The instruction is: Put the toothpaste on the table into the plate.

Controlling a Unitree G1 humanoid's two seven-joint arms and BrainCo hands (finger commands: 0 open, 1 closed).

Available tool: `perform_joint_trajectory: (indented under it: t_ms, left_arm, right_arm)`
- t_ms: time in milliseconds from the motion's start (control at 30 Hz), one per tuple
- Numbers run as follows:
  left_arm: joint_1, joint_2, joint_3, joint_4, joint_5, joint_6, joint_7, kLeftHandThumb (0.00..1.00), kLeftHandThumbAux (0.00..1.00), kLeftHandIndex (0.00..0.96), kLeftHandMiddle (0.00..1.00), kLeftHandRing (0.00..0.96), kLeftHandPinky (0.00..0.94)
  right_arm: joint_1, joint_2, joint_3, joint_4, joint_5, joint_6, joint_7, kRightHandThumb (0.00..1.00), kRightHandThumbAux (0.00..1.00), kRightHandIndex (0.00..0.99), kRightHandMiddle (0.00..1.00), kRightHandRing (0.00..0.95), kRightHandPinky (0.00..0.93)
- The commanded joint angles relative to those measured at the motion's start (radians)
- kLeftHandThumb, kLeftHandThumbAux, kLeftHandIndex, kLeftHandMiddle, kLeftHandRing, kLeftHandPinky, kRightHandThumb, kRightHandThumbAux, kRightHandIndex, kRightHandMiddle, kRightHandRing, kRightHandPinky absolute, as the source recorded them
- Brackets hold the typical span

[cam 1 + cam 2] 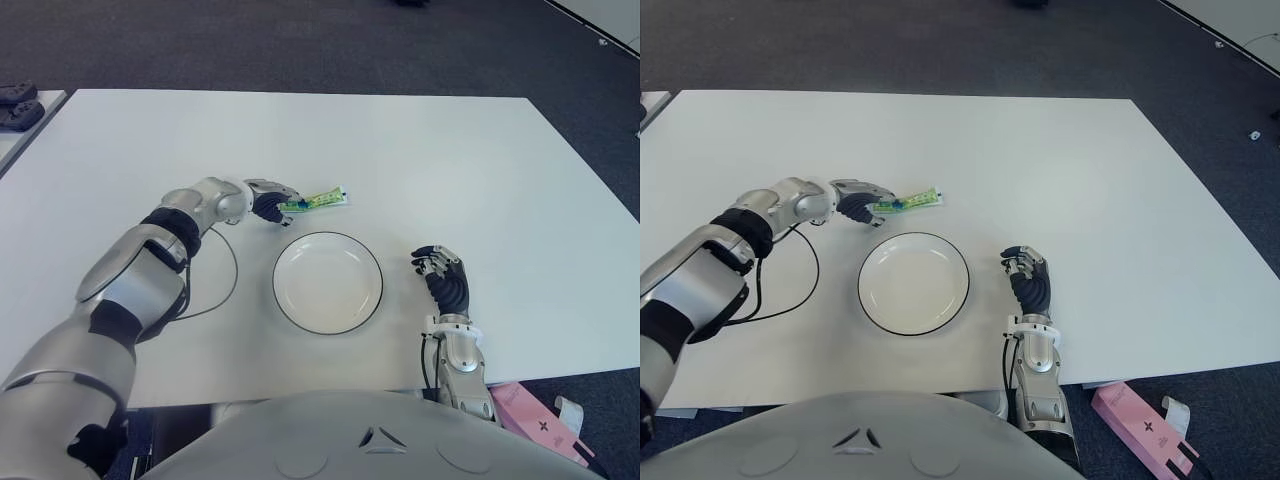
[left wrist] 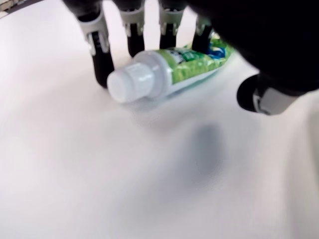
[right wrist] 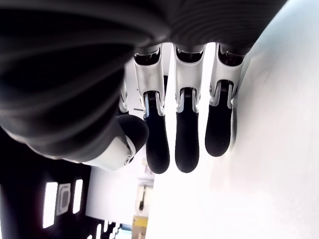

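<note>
My left hand (image 1: 268,203) is down at the small green-and-white toothpaste tube with a white screw cap (image 1: 322,200), out on the flat white table (image 1: 450,160). My fingers (image 2: 101,50) stand behind the tube and my thumb (image 2: 259,97) sits in front of it, so the hand brackets the cap end. The fingertips look close to the tube, maybe brushing it, but the thumb shows a gap, so I call this a cupped hand that holds nothing for now. The tube itself lies flat on the table, its tail sticking out past my fingertips, away from my wrist.

The round white plate with a thin dark rim (image 1: 290,305) sits just beside my hand on the side toward my body, and nothing lies in it. So the job is barely started: I judge the reach done, while the pinch, the lift, the short carry and the drop are all left.

My right hand (image 1: 443,272) shows on the far side of the plate from the working hand, fingers curled with nothing in them. A thin black cable (image 1: 225,290) loops on the table beside my left forearm.
</note>
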Motion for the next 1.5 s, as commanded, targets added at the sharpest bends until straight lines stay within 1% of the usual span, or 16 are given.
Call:
perform_joint_trajectory:
  t_ms: [33,200,400,467,567,733,800,867,933,1000,1033,1100,1167,1200,1367,1500]
  left_arm:
    - [0.1,0.073,-0.042,0.001,0.045,-0.005,-0.074,0.494,0.353,0.098,0.146,0.186,0.279]
    - [0.12,0.108,-0.045,-0.044,0.054,-0.007,-0.071,0.469,0.354,0.105,0.17,0.21,0.295]
    - [0.14,0.141,-0.043,-0.09,0.055,-0.002,-0.074,0.456,0.357,0.123,0.2,0.249,0.344]
    - [0.146,0.158,-0.038,-0.116,0.052,-0.001,-0.081,0.46,0.359,0.128,0.208,0.26,0.352]
    - [0.155,0.188,-0.026,-0.168,0.043,0.004,-0.099,0.493,0.374,0.135,0.217,0.277,0.373]
    - [0.173,0.223,0.008,-0.258,0.026,0.035,-0.104,0.523,0.388,0.136,0.224,0.287,0.379]
    - [0.191,0.252,0.054,-0.368,0.008,0.077,-0.11,0.542,0.387,0.125,0.223,0.285,0.373]
    - [0.219,0.279,0.109,-0.523,-0.005,0.145,-0.136,0.564,0.382,0.113,0.22,0.279,0.374]
    - [0.245,0.29,0.141,-0.618,-0.002,0.196,-0.148,0.583,0.377,0.104,0.218,0.274,0.381]
    - [0.267,0.294,0.158,-0.668,0.008,0.229,-0.15,0.594,0.374,0.098,0.217,0.27,0.385]
    - [0.297,0.285,0.178,-0.698,0.022,0.263,-0.097,0.599,0.372,0.094,0.217,0.269,0.397]
    - [0.34,0.27,0.211,-0.745,0.042,0.314,-0.022,0.62,0.365,0.097,0.223,0.264,0.392]
    - [0.371,0.256,0.236,-0.774,0.052,0.347,0.031,0.642,0.36,0.102,0.23,0.264,0.391]
    - [0.385,0.25,0.246,-0.783,0.056,0.36,0.055,0.655,0.356,0.105,0.232,0.264,0.376]
    - [0.415,0.218,0.275,-0.815,0.059,0.388,0.129,0.663,0.341,0.103,0.228,0.255,0.325]
    - [0.4,0.201,0.281,-0.831,0.06,0.396,0.128,0.638,0.329,0.091,0.214,0.243,0.307]
  right_arm:
    - [-0.004,-0.004,-0.007,0.018,0.008,-0.004,0.009,0.716,0.73,0.427,0.464,0.462,0.453]
    - [-0.004,-0.004,-0.007,0.019,0.006,-0.007,0.008,0.716,0.73,0.427,0.465,0.462,0.457]
    - [-0.004,-0.004,-0.006,0.018,0.002,-0.004,0.007,0.716,0.73,0.427,0.465,0.46,0.455]
    - [-0.004,-0.002,-0.006,0.018,0.001,-0.004,0.005,0.716,0.73,0.427,0.462,0.459,0.45]
    - [-0.004,0.002,-0.008,0.02,0.004,-0.011,0.002,0.715,0.73,0.427,0.464,0.457,0.45]
    - [-0.003,0.002,-0.006,0.021,0.002,-0.01,0.003,0.716,0.73,0.427,0.464,0.456,0.451]
    - [-0.003,0.003,-0.006,0.019,0.002,-0.005,0.003,0.716,0.73,0.427,0.463,0.458,0.453]
    - [-0.002,0.005,-0.006,0.017,0.002,-0.002,0.002,0.716,0.73,0.427,0.462,0.459,0.454]
    - [-0.002,0.006,-0.006,0.016,0.003,-0.002,0.002,0.716,0.73,0.427,0.463,0.458,0.453]
    - [-0.002,0.006,-0.006,0.016,0.003,-0.002,0.002,0.717,0.73,0.427,0.463,0.458,0.453]
    - [-0.002,0.006,-0.005,0.016,0.003,-0.002,0.002,0.717,0.73,0.427,0.464,0.458,0.453]
    - [-0.003,0.006,-0.005,0.017,0.002,-0.003,0.003,0.717,0.73,0.427,0.466,0.459,0.458]
    - [-0.003,0.006,-0.004,0.017,0.001,-0.002,0.003,0.717,0.73,0.428,0.467,0.46,0.463]
    - [-0.004,0.005,-0.004,0.017,-0.001,-0.001,0.003,0.717,0.73,0.428,0.468,0.462,0.466]
    - [-0.005,0.006,-0.003,0.016,-0.005,0.009,0.001,0.717,0.73,0.427,0.465,0.463,0.459]
    - [-0.005,0.007,-0.003,0.017,-0.008,0.009,-0.002,0.716,0.73,0.426,0.464,0.462,0.455]
